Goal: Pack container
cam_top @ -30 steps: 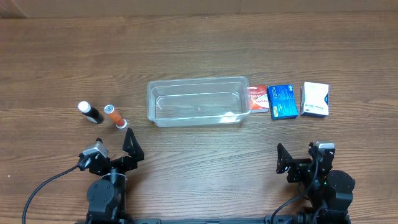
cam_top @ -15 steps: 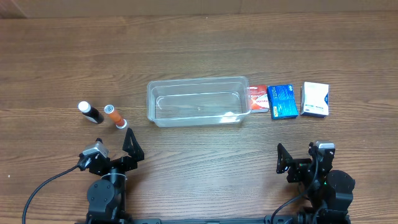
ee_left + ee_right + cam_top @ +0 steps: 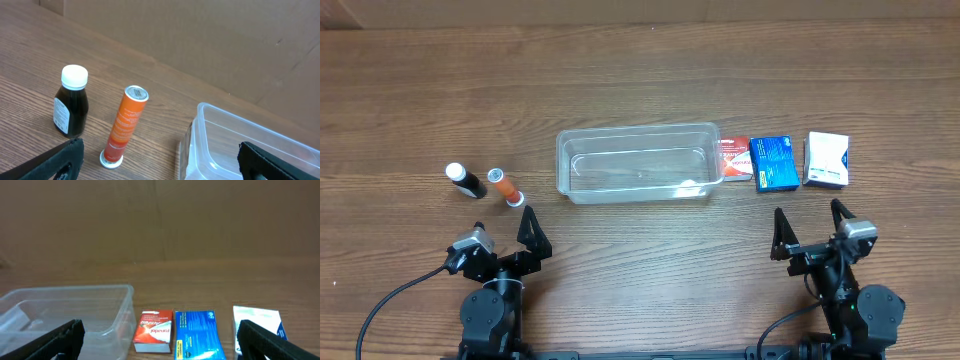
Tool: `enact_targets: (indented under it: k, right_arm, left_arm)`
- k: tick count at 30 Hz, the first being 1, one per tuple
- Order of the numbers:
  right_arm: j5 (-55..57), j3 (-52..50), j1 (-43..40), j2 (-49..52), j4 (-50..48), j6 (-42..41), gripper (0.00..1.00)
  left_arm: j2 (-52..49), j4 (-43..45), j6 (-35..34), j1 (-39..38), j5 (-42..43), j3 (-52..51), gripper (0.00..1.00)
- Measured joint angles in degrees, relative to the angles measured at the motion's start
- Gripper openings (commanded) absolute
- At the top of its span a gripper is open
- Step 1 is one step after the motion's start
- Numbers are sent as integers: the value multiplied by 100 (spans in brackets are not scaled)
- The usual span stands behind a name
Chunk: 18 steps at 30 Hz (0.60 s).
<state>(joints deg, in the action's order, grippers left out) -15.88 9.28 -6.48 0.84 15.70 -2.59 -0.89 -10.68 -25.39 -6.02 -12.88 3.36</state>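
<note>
The clear plastic container (image 3: 638, 162) sits empty at the table's middle; it also shows in the left wrist view (image 3: 250, 145) and the right wrist view (image 3: 70, 312). Right of it lie a red box (image 3: 733, 159) (image 3: 154, 330), a blue box (image 3: 774, 163) (image 3: 196, 334) and a white box (image 3: 826, 160) (image 3: 256, 321). Left of it are a dark bottle with a white cap (image 3: 466, 181) (image 3: 71, 101) and an orange tube (image 3: 504, 187) (image 3: 126, 124). My left gripper (image 3: 508, 228) (image 3: 160, 172) is open and empty near the front edge. My right gripper (image 3: 813, 228) (image 3: 159, 350) is open and empty, in front of the boxes.
A brown cardboard wall (image 3: 160, 220) stands behind the table's far edge. Bare wood lies between the grippers and the row of objects.
My right gripper has swung forward and right, now pointing at the boxes. The left arm and all objects have not moved.
</note>
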Motion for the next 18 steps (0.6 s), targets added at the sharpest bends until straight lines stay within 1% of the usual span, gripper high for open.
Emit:
enact_targets:
  k: [2, 4, 5, 8, 11, 14, 16, 18]
  right_arm:
    - [192, 0, 0, 11, 94, -415, 100]
    - [358, 15, 0, 229, 315, -949, 100]
    - [398, 22, 0, 341, 407, -1082, 100]
    - [444, 385, 0, 1198, 1176, -1591, 100]
    - [485, 1117, 0, 2328, 1397, -1729, 100]
    - [492, 2197, 0, 3523, 1670, -1751, 100]
    - [411, 2736, 0, 4146, 1694, -1725, 100]
    - [269, 3040, 0, 4603, 1687, -1716, 100]
  left_arm:
    - [0, -2, 0, 0, 0, 0, 100]
    - [0, 0, 0, -2, 0, 0, 100]
    - [0, -2, 0, 0, 0, 0, 100]
    - [0, 0, 2, 0, -2, 0, 100]
    - [0, -4, 2, 0, 2, 0, 100]
    - [-2, -4, 2, -2, 2, 0, 100]
    - [-2, 0, 0, 0, 0, 0, 100]
    - [-2, -2, 0, 0, 0, 0, 100]
